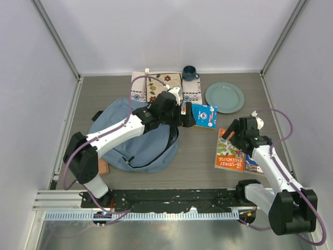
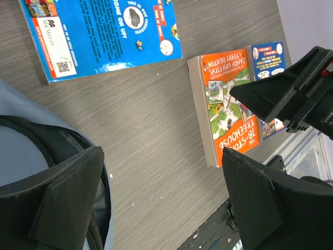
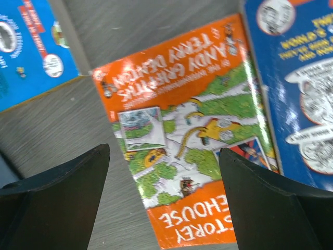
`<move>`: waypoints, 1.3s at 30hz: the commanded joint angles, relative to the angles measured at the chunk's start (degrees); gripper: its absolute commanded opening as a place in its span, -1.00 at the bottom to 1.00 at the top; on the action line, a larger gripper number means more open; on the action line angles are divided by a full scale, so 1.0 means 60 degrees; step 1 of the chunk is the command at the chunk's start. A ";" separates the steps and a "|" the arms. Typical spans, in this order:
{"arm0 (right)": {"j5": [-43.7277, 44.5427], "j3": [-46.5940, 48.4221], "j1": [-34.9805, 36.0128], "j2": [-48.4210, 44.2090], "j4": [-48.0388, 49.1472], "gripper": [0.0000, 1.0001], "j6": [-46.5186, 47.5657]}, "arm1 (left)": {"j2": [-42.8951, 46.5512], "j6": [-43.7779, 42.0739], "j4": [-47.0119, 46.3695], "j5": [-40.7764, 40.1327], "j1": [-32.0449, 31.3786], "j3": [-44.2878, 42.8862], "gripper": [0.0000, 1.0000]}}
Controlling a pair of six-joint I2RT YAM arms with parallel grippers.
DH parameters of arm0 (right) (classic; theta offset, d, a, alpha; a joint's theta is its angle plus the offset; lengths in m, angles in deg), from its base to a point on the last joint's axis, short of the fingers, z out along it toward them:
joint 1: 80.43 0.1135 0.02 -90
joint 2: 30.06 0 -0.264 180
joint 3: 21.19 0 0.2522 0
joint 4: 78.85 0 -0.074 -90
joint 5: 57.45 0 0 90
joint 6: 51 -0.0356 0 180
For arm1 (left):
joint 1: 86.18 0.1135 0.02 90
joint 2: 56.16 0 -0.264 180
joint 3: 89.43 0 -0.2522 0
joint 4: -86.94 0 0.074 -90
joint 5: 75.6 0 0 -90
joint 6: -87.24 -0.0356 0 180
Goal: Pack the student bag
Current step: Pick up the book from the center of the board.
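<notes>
The light-blue student bag (image 1: 130, 140) lies flat at the left centre, its dark zipper edge (image 2: 52, 138) beside my left finger. My left gripper (image 1: 186, 115) is open and empty over the table at the bag's right edge, next to a blue paperback (image 1: 205, 115), which also shows in the left wrist view (image 2: 104, 31). My right gripper (image 1: 232, 134) is open and empty just above the top of an orange "Treehouse" book (image 3: 182, 120), which lies flat (image 1: 229, 152). In the wrist views both grippers, left (image 2: 161, 182) and right (image 3: 164, 177), have their jaws wide apart.
A second blue book (image 1: 253, 164) lies against the orange one's right side (image 3: 296, 78). A green plate (image 1: 224, 97), a dark mug (image 1: 190, 72) and a patterned cloth mat (image 1: 156, 86) sit at the back. A brown object (image 1: 103, 167) lies by the left arm's base.
</notes>
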 commanded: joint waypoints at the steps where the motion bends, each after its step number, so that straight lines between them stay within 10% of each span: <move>1: -0.1138 0.0785 -0.0039 0.0285 0.1689 0.81 0.0959 | -0.0295 -0.0268 -0.0395 -0.1231 0.0008 -0.0898 0.99; 19: -0.2707 0.3085 -0.0053 0.5513 0.4986 0.64 0.0331 | -0.4544 -0.0504 0.0383 0.0054 0.1796 -0.4401 0.99; 39: -0.3774 0.3541 -0.0141 0.7010 0.5953 0.58 0.0463 | -0.6127 -0.0357 0.0061 0.1065 0.1810 -0.4636 0.97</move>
